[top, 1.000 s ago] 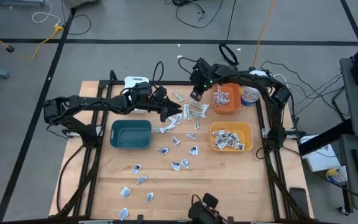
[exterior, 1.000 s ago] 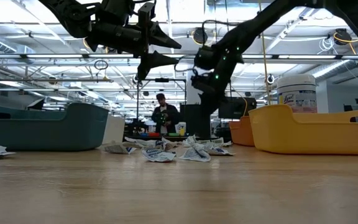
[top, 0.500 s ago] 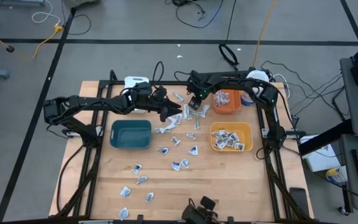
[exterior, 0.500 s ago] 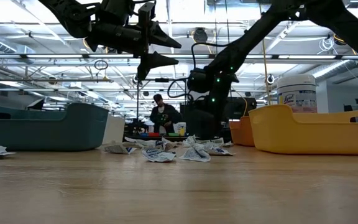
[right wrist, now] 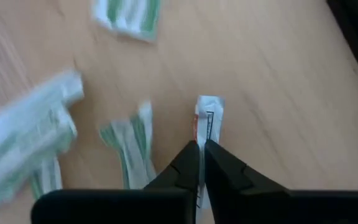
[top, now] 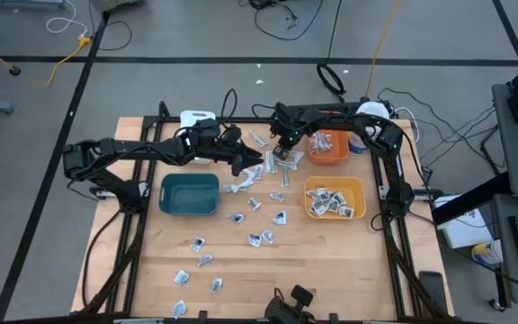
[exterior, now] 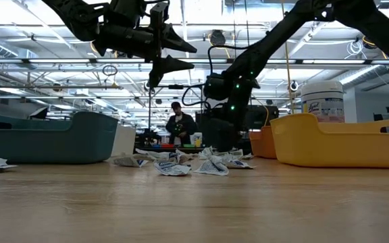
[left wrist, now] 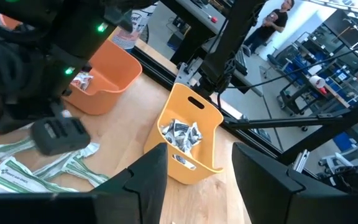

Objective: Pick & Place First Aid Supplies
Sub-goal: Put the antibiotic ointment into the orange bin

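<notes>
High view shows the wooden table (top: 331, 261) strewn with small flat white-grey first aid packets (top: 261, 238), most of them scattered from the middle down toward the near-left corner. A teal plastic bin (top: 189, 194) sits left of centre. A yellow plastic bin (top: 334, 198) on the right holds a heap of packets, and an orange plastic bin (top: 327, 145) behind it holds a few more. A round white-lidded tub (top: 361, 139) stands just beside the orange bin.

The right hand (top: 282, 149) is low over a cluster of narrow green-and-white wrapped strips (top: 281, 165) just left of the orange bin. In the right wrist view its two dark fingers (right wrist: 187, 163) are pinched together on the end of one narrow white wrapped strip (right wrist: 207, 121), which lies flat on the table, with green-printed strips (right wrist: 131, 143) lying loose beside it.

The left hand (top: 250, 161) hovers above the table between the teal bin and the strip cluster. In the low view it hangs high, its fingers (exterior: 174, 64) spread apart with nothing between them. Its wrist view looks past those fingers to the yellow bin (left wrist: 185, 134) and the orange bin (left wrist: 104, 84).

Across the room, in the low view, a person (exterior: 179, 125) stands far behind the table.
</notes>
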Robot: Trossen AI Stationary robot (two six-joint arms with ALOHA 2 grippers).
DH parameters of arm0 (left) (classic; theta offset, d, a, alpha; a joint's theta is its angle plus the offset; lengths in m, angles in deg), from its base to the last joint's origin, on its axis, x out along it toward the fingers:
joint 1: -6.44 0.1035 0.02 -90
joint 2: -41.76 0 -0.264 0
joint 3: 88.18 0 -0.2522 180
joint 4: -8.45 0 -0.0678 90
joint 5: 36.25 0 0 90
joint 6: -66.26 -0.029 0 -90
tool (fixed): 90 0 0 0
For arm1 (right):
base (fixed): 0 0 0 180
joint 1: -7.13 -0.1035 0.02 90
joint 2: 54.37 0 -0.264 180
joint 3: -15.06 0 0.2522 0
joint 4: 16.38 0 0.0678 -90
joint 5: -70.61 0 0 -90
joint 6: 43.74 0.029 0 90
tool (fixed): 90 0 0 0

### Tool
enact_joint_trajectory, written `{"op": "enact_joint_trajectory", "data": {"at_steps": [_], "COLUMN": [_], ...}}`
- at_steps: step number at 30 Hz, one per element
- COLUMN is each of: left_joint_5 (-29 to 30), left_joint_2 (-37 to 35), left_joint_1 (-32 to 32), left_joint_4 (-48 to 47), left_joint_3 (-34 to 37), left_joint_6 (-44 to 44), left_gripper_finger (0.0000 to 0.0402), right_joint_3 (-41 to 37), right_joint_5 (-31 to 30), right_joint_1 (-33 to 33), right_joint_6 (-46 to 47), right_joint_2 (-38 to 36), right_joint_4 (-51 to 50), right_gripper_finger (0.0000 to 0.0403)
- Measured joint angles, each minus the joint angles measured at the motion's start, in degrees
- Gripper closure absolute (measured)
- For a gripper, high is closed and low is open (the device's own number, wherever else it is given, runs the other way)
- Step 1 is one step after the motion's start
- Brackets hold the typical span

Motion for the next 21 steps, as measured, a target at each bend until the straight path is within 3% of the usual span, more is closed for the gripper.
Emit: {"op": "enact_joint_trajectory", "data": {"at_steps": [12,21], "left_joint_5": [0.00,0.00], "left_joint_2": [0.00,0.00], "left_joint_1": [0.00,0.00], "left_joint_4": [-0.02,0.00], "left_joint_3": [0.01,0.00], "left_joint_6": [-0.25,-0.37], "left_gripper_finger": [0.0198,0.0219], "right_joint_3": [-0.03,0.04], "right_joint_5": [-0.01,-10.60], "right_joint_1": [0.07,2.76], "right_joint_6": [-0.03,9.34], "right_joint_2": [-9.27,-11.40], "right_joint_4": [-6.89,-17.01], "right_gripper_finger": [0.0400,0.0402]}}
